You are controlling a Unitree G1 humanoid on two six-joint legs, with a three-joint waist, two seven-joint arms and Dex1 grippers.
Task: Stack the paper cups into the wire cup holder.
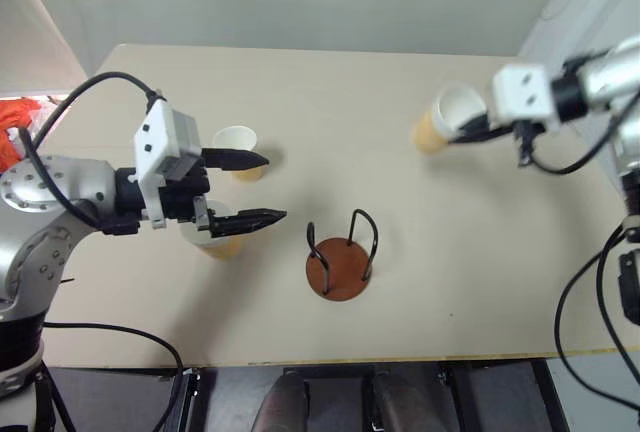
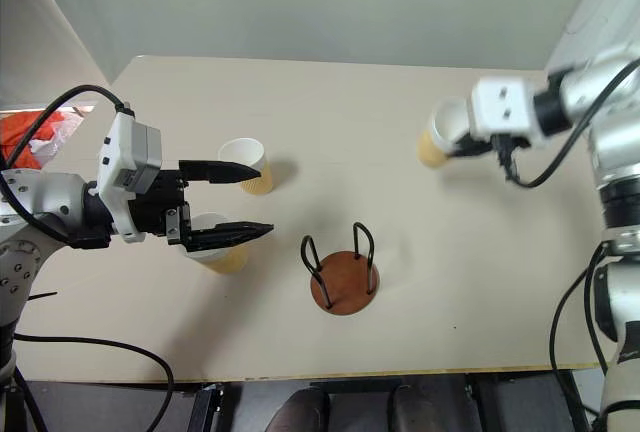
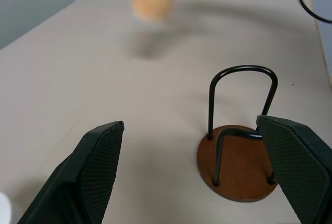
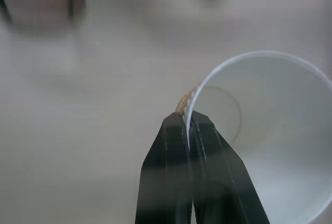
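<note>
Fingers on left gripper (image 1: 262, 189) spread wide, idle over two pale tan paper cups (image 1: 237, 150) mid-left. Reddish-brown disc wire cup holder (image 1: 341, 257) centre-bottom, empty. Right gripper (image 1: 466, 132) upper right, pinched on 3rd cup's (image 1: 440, 120) rim, prob. for carrying to holder.

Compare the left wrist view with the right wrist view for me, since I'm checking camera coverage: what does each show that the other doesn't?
Left wrist view alone: a clear view of the wire cup holder standing empty on the table, framed by the open left tool. Right wrist view alone: the right tool shut on the rim of a paper cup, with the white inside facing the camera. Both share that held cup, which appears as a blurred tan shape in the left wrist view.
</note>
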